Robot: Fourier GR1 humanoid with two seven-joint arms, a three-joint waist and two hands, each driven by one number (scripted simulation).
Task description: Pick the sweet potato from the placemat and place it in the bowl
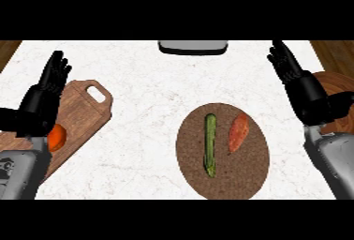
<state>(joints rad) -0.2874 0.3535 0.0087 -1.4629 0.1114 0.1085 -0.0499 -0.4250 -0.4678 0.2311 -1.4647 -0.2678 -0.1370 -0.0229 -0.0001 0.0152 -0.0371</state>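
Lying on one placemat [223, 185], one sweet potato [238, 133], one cucumber [210, 145], left hand [43, 101] and right hand [303, 91] open, empty.

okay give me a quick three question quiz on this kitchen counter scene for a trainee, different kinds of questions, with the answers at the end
1. True or false: the sweet potato lies on the placemat.
2. What lies left of the sweet potato on the placemat? A) cucumber B) spoon C) cup
3. Fill in: the left hand shows above the wooden ____.

Key:
1. True.
2. A.
3. Cutting board. The right hand is open too, near the right edge, holding nothing.
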